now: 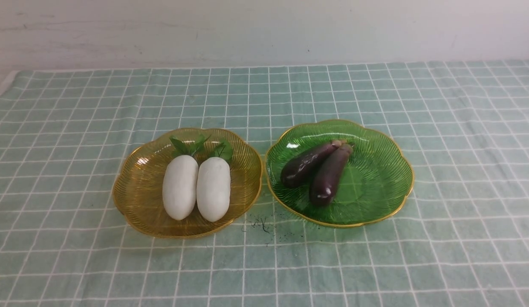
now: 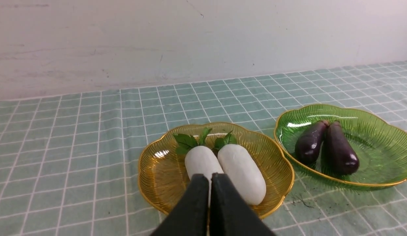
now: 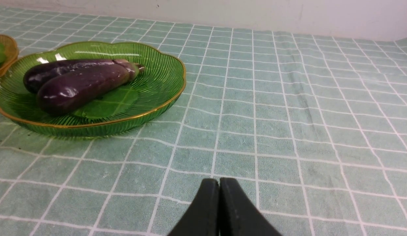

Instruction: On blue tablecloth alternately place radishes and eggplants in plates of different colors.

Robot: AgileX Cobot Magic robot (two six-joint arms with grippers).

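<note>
Two smooth white radishes [image 1: 196,187] lie side by side in a ribbed amber-yellow plate [image 1: 136,187] on the creased blue grid tablecloth [image 1: 76,106]; two glossy purple eggplants [image 1: 317,170] touch in the green plate [image 1: 383,179] beside it; only the wrist views show the left gripper [image 2: 210,178] and right gripper [image 3: 219,183], both clenched and empty.

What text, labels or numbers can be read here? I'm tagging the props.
None: no readable writing on the amber plate, green plate, radishes, eggplants or blue tablecloth. The dark specks between the plates are marks, not letters.
</note>
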